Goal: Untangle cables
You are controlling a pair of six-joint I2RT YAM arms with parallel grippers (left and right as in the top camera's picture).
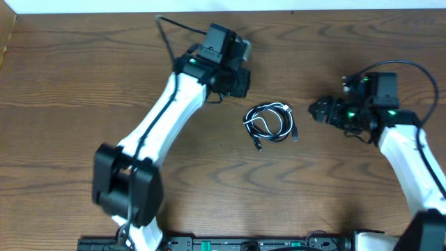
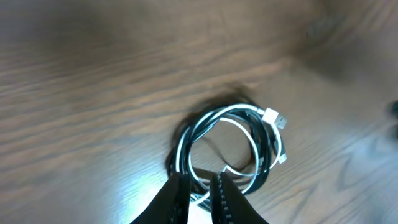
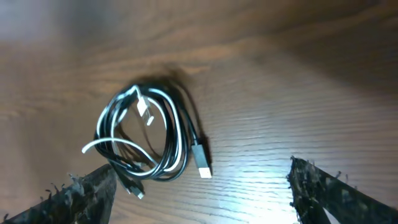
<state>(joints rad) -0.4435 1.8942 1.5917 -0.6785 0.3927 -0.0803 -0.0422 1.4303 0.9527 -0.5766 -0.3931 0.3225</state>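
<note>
Listed for you: one dark brown wooden tabletop [image 1: 56, 84] with wavy grain, filling all three of your views, glossy, pale glare patches across it in both wrist views, one thin white strip [image 1: 83, 5] bordering its far edge overhead

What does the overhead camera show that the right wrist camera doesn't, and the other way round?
Only overhead: the left arm and right arm, one on each side of the cables. Only right wrist: the right gripper open wide, and a pale plug up close. Both: the black and white cables coiled on the wooden table.
</note>
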